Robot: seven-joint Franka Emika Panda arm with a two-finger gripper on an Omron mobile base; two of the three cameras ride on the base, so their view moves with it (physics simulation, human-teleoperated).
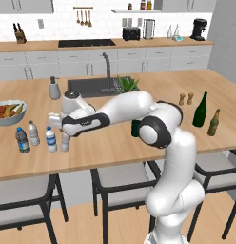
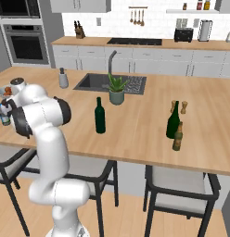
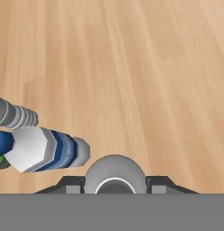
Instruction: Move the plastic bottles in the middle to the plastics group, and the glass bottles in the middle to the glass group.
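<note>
The gripper (image 1: 63, 135) is clamped on the plain greyish-clear plastic bottle (image 1: 65, 142), which stands on the wooden counter (image 1: 115, 143) just beside the blue-capped bottle (image 1: 51, 139) at the edge of the plastics group. Since the bottle is light, thin-walled, smooth and ribbed, I judge that letting go carelessly or dragging sideways could tip it into that blue-capped bottle and topple the tight row of small rounded bottles. The tall dark green wine bottle (image 2: 100, 115), glossy glass with a long thin neck, waits mid-counter near the potted plant (image 2: 117, 90), well apart from the blue-capped bottle.
</note>
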